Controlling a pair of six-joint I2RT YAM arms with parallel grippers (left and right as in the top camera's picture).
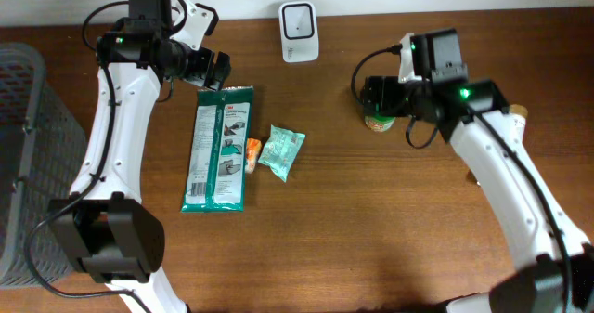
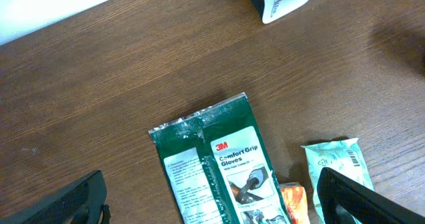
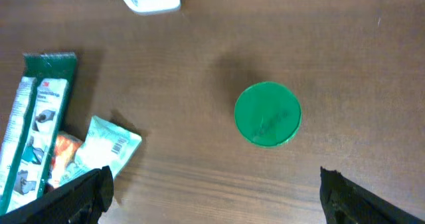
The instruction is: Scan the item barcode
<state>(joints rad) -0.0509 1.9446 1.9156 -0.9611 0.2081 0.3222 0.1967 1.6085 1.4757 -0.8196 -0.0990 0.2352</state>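
1 jar [image 3: 267, 114], below R gripper [image 3: 212, 187] (jaws wide)

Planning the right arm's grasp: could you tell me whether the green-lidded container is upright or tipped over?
Upright: the green-lidded container shows its full round lid to the right wrist camera above.

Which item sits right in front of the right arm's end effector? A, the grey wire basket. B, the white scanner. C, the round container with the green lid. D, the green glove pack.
C: in the right wrist view the round container lies just ahead of the right end effector, framed by its open fingers, while the glove pack sits far off to the side.
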